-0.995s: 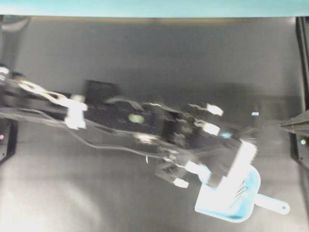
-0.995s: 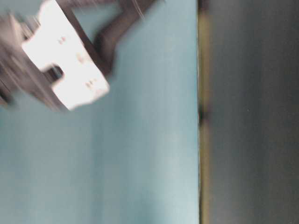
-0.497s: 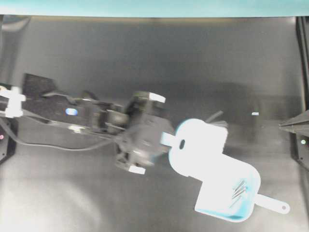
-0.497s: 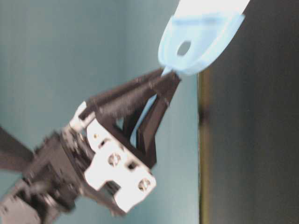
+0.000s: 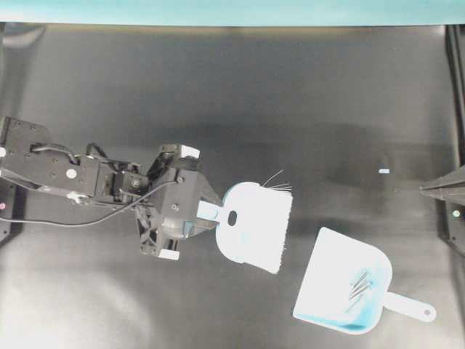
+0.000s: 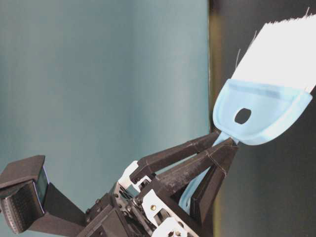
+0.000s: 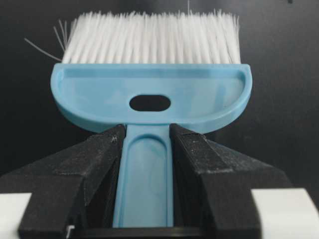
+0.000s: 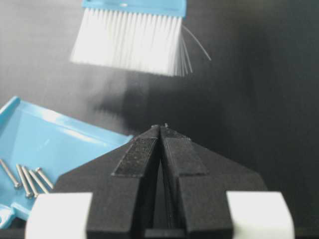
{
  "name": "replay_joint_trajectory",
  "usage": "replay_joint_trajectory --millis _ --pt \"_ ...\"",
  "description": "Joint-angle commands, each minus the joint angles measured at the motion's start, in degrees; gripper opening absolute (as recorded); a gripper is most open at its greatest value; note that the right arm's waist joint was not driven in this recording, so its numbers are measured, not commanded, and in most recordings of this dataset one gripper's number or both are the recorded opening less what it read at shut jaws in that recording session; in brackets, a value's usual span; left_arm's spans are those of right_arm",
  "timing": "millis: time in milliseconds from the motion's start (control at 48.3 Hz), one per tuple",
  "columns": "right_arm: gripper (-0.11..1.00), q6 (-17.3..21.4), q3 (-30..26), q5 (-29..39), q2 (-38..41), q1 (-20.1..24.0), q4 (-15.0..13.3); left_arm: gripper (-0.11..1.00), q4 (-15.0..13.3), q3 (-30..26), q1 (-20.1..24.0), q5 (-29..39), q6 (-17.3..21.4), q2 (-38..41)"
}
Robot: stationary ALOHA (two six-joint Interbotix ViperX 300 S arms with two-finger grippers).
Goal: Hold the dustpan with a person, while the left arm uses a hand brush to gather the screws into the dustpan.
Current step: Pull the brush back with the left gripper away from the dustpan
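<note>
The light blue dustpan (image 5: 336,285) lies flat on the black table at the lower right, with several grey screws (image 5: 360,285) inside it near its handle. My left gripper (image 5: 209,212) is shut on the slim handle of the light blue hand brush (image 5: 256,224), whose white bristles point right and stand apart from the dustpan. The left wrist view shows the fingers (image 7: 102,149) clamped on both sides of the handle (image 7: 145,174). My right gripper (image 8: 161,128) is shut and empty, beside the dustpan (image 8: 55,142) and screws (image 8: 25,180). No person's hand is in view.
The table is a black mat (image 5: 240,102) with a teal wall along its far edge (image 5: 232,11). A small pale speck (image 5: 384,171) lies at the right. The right arm's pointed tip (image 5: 436,189) sits at the right edge.
My left arm has pulled back to the left with the brush, off the dustpan's lip, leaving a gap. The dustpan and the screws in it have not moved.
</note>
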Motion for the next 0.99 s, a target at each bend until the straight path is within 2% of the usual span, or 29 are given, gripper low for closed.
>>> replay_joint_trajectory --millis 0,332,725,767,850,912,974 --pt "0.00 -0.3 -0.4 -0.4 0.4 0.0 -0.1 0.31 0.2 -0.5 -0.2 -0.7 -0.1 -1.0" --pt "0.00 -0.3 -0.4 -0.3 0.3 0.0 -0.1 0.31 0.2 -0.9 -0.5 -3.3 -0.4 2.1" --pt "0.00 -0.3 -0.4 -0.3 0.3 0.0 -0.1 0.33 0.2 0.1 -0.6 -3.0 -0.4 2.6" --pt "0.00 -0.3 -0.4 -0.3 0.3 0.0 -0.1 0.39 0.2 0.3 -0.6 -3.1 -0.4 2.6" --pt "0.00 -0.4 -0.4 -0.3 0.3 0.0 -0.1 0.63 0.2 0.4 -0.9 -3.0 -0.4 2.6" --pt "0.00 -0.3 -0.4 -0.3 0.3 0.1 -0.1 0.76 0.1 0.4 -0.9 -3.0 -0.4 2.6" --pt "0.00 -0.4 -0.4 -0.3 0.3 0.1 -0.1 0.82 0.2 0.4 -0.6 -3.0 -0.4 2.6"
